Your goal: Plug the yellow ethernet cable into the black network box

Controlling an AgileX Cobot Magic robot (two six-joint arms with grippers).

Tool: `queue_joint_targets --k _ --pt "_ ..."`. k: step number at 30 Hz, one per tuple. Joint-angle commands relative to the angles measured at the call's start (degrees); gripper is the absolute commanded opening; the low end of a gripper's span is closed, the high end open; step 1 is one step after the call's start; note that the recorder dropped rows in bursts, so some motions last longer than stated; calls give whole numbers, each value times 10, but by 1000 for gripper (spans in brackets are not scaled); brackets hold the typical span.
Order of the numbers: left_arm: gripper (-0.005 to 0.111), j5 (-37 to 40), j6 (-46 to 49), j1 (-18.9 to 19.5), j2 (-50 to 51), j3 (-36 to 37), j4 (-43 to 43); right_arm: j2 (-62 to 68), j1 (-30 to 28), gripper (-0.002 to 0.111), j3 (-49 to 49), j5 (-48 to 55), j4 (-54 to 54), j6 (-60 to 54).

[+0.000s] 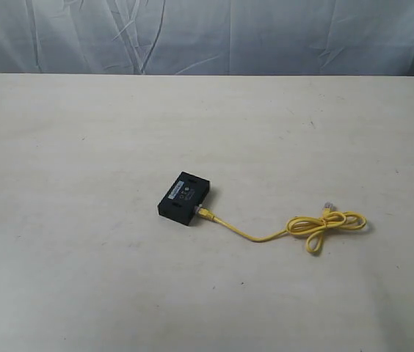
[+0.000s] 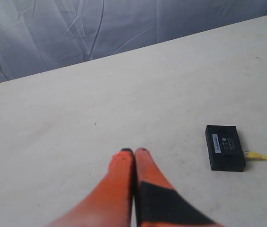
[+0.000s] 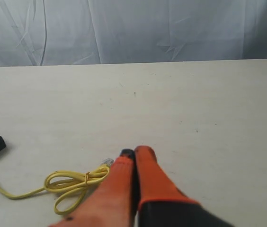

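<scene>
The black network box lies flat near the table's middle, its small label facing up. One end of the yellow ethernet cable sits at the box's right side, at the ports. The cord runs right to a tied looped bundle with a free clear plug. No gripper shows in the exterior view. In the left wrist view my left gripper is shut and empty, with the box apart from it. My right gripper is shut and empty high above the table, away from the bundle and the free plug.
The pale table stretches wide on all sides of the box. A wrinkled grey cloth backdrop hangs behind the table's far edge.
</scene>
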Motion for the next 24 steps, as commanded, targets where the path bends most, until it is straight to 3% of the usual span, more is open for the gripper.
queue_joint_targets --k 1,24 --pt "0 2 -2 0 -3 4 2 -4 -1 0 1 -1 0 0" --pt "0 2 7 0 -3 4 12 -4 -1 0 1 2 -2 0"
